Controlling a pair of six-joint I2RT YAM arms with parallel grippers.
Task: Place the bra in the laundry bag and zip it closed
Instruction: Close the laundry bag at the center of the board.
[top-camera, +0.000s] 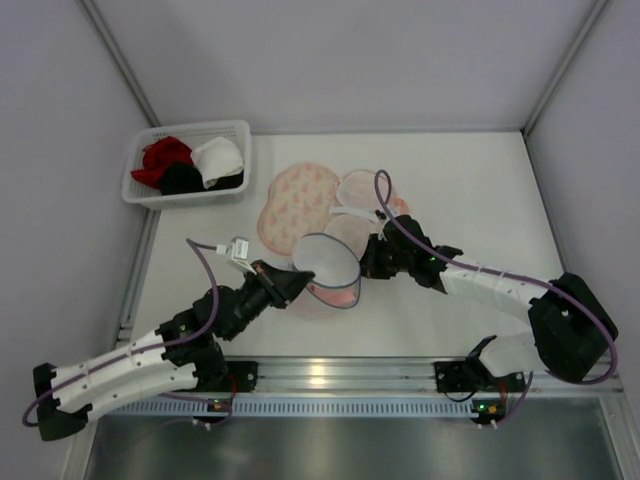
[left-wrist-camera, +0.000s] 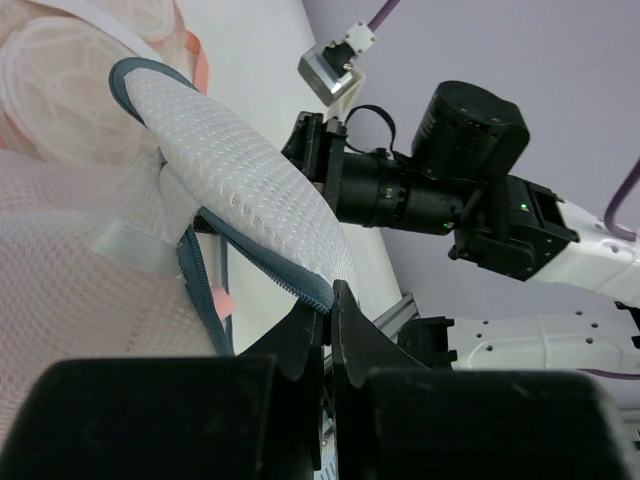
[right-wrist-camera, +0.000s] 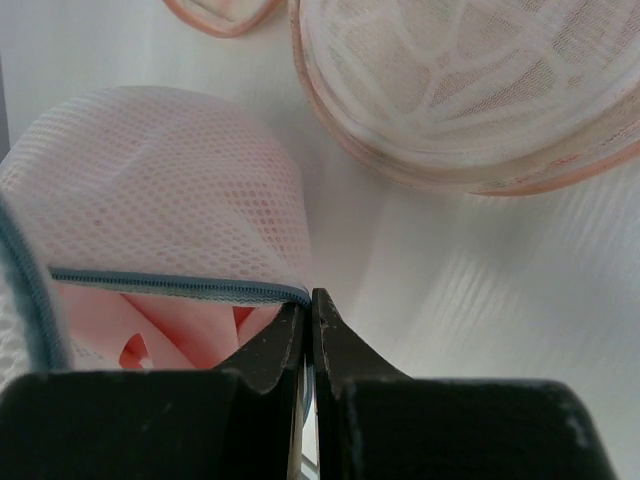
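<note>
Left hand (left-wrist-camera: 325, 305) clamped on the zip rim of the laundry bag (top-camera: 325, 258) (mesh flap lifted); right hand (right-wrist-camera: 308, 310) pinches the rim opposite.

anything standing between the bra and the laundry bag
Nothing visible does. The bra shows pink inside the laundry bag, under the lifted mesh flap that the left hand and right hand pinch at its zip edge.

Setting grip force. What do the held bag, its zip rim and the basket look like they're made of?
The held bag: white open-weave mesh, matte, probably synthetic; the holes show clearly. Its zip rim: blue-grey woven tape with fine teeth; whether plastic or metal is too small to tell. The basket: white, rigid, likely moulded plastic, going by its latticed walls.
</note>
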